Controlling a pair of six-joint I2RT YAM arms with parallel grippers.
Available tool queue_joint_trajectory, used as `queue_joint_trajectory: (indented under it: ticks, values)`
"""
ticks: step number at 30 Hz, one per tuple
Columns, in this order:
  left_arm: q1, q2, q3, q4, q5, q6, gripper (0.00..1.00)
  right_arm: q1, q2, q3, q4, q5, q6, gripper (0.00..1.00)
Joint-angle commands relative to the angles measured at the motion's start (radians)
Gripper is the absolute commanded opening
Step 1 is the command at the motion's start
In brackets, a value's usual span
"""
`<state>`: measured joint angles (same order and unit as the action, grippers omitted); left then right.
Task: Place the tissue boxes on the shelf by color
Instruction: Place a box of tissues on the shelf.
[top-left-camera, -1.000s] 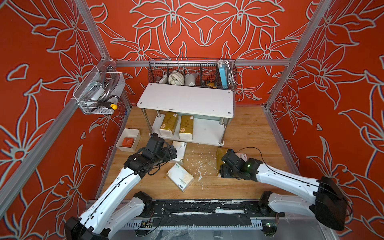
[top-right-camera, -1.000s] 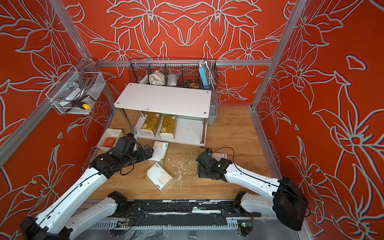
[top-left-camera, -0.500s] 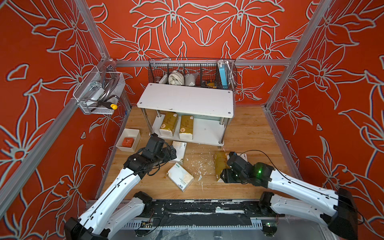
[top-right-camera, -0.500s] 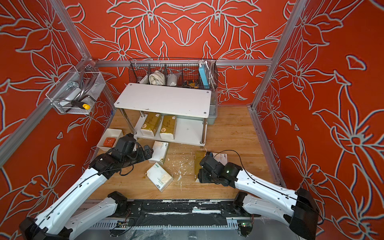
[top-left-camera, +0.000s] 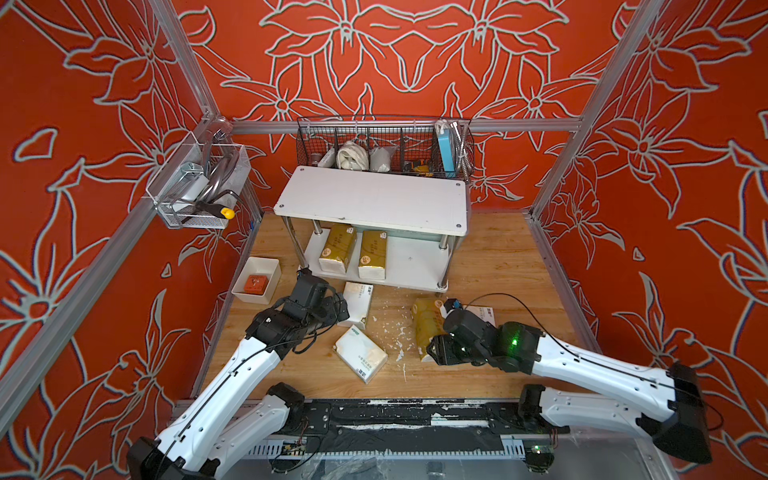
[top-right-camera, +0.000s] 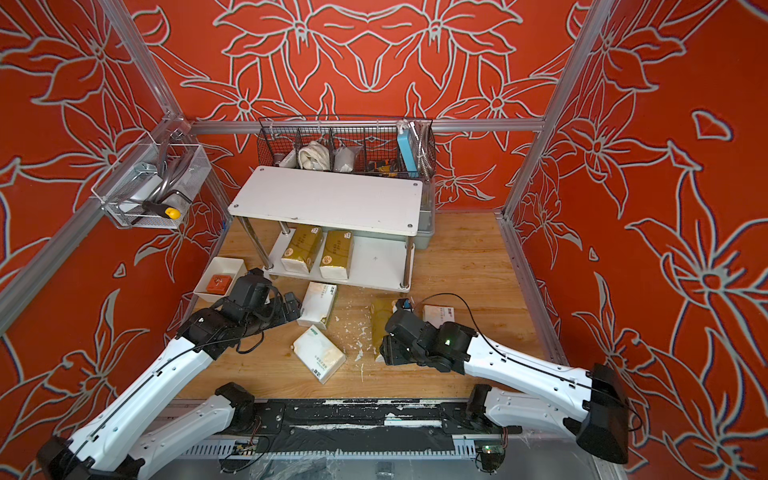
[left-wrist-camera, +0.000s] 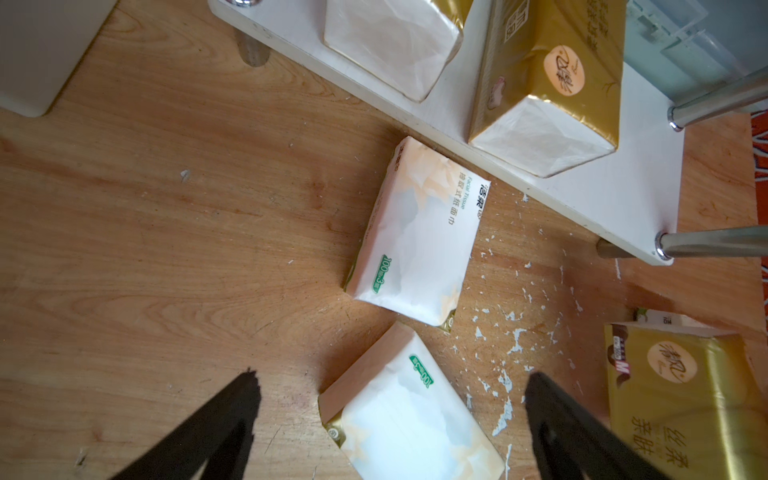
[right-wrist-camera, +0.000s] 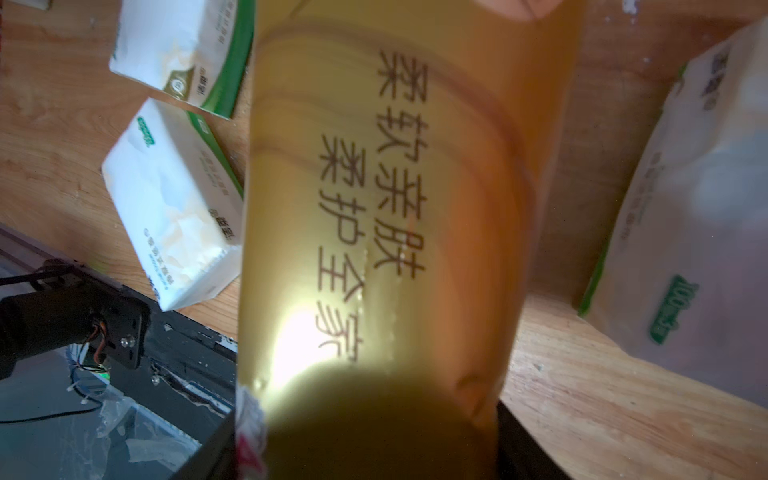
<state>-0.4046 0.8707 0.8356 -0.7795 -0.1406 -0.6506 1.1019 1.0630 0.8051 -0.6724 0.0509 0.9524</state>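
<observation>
Two gold packs (top-left-camera: 338, 249) are on the shelf (top-left-camera: 415, 266), right gripper (top-left-camera: 432, 352) pinches the third pack (top-left-camera: 424, 320), three white packs (top-left-camera: 360, 352) wait on the table (top-left-camera: 498, 266), left gripper (left-wrist-camera: 392, 376) spread wide.

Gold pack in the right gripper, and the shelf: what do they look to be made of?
The gold pack: thin glossy plastic film over something soft, judging by the bright glare spot and the dented, rounded surface. The shelf: matte white boards, possibly laminated wood or plastic; the look leaves it open. Its legs: polished metal tubes, mirror-like.
</observation>
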Motion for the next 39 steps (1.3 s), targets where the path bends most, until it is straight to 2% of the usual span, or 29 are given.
queue_joint_trajectory:
  ticks: [1, 12, 21, 29, 39]
  values:
    - [0.017, -0.009, 0.013, -0.025, -0.037, 0.022, 0.99, 0.013, 0.031, 0.057, 0.067, 0.072, 0.005, 0.65]
    - [0.119, -0.014, 0.034, -0.005, 0.016, 0.069, 0.99, 0.018, 0.13, 0.127, 0.16, 0.209, 0.017, 0.65]
    - [0.144, -0.009, 0.026, 0.021, 0.028, 0.085, 0.99, 0.019, 0.228, 0.199, 0.187, 0.282, 0.019, 0.65]
    - [0.156, -0.007, 0.025, 0.028, 0.049, 0.086, 0.99, 0.015, 0.346, 0.284, 0.192, 0.424, 0.016, 0.65]
    - [0.158, -0.023, 0.022, 0.017, 0.068, 0.084, 0.99, -0.081, 0.519, 0.376, 0.223, 0.481, -0.056, 0.66]
